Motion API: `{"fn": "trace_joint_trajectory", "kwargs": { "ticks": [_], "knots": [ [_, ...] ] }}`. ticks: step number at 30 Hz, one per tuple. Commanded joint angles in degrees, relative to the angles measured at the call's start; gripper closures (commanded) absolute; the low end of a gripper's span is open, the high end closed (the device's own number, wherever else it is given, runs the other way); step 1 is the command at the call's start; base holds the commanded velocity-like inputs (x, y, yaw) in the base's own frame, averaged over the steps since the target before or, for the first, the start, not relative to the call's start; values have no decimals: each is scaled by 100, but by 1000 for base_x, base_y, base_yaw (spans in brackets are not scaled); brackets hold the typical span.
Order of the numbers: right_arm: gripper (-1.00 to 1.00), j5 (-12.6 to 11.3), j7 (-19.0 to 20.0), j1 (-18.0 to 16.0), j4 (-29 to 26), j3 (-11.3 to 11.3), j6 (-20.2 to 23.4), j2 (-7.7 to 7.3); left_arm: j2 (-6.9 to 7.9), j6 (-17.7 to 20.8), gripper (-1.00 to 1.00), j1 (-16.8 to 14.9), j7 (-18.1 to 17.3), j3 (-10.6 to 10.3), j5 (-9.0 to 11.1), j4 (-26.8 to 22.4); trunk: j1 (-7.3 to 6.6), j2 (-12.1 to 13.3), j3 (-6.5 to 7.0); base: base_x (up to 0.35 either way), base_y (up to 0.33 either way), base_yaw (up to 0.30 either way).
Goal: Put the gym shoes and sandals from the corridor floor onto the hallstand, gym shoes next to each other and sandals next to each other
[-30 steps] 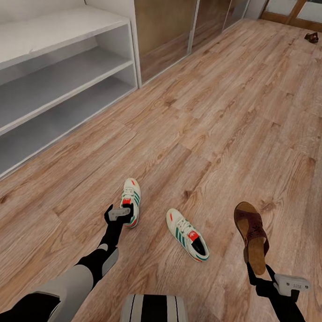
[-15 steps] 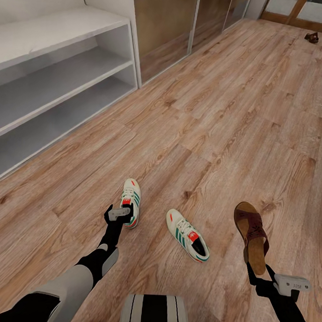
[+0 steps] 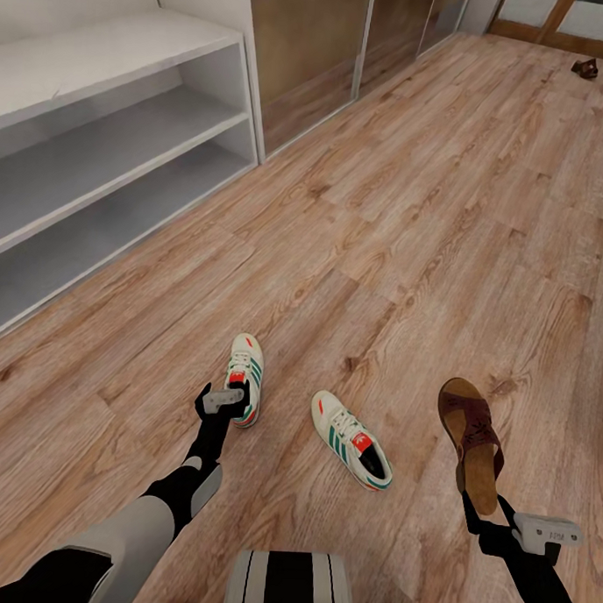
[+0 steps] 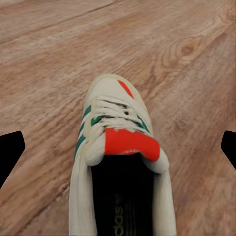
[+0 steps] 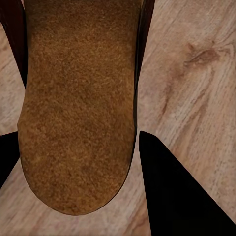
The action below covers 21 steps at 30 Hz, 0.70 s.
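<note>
Corridor, shoe-racking task: nothing racked so far; all four items to go.

Hallstand [image 3: 124,145]: pale grey, both open shelves bare in the part in view. Corridor floor [image 3: 410,218]: carries every shoe in sight. Near sandal [image 3: 471,440]: its heel lies between the fingers of the right gripper [image 3: 483,513], closed in on either side, gripping it. Gym shoe [image 3: 244,378]: heel at the left gripper [image 3: 231,398], fingers spread well apart, no grip judged yet. Second gym shoe [image 3: 352,440]: between the two, untouched. Far sandal [image 3: 584,68]: small, dark, well away up the corridor. Wrist views supply finger spacing around sneaker [image 4: 120,162] and footbed [image 5: 78,108]; head view supplies rack and spare shoes.
</note>
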Motion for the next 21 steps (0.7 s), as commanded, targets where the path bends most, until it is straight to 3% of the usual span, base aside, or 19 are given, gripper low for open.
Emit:
{"fn": "trace_joint_trajectory", "kwargs": {
  "ticks": [1,21],
  "knots": [
    [100,-21,1,-2,0,0,4,0,3,3,-100,0,0,0,0,0,0,0,-6,0,0,0],
    [100,-21,1,-9,-1,0,8,0,-18,14,-100,1,2,-5,0,5,0,0,-165,0,0,0]
  ]
}}
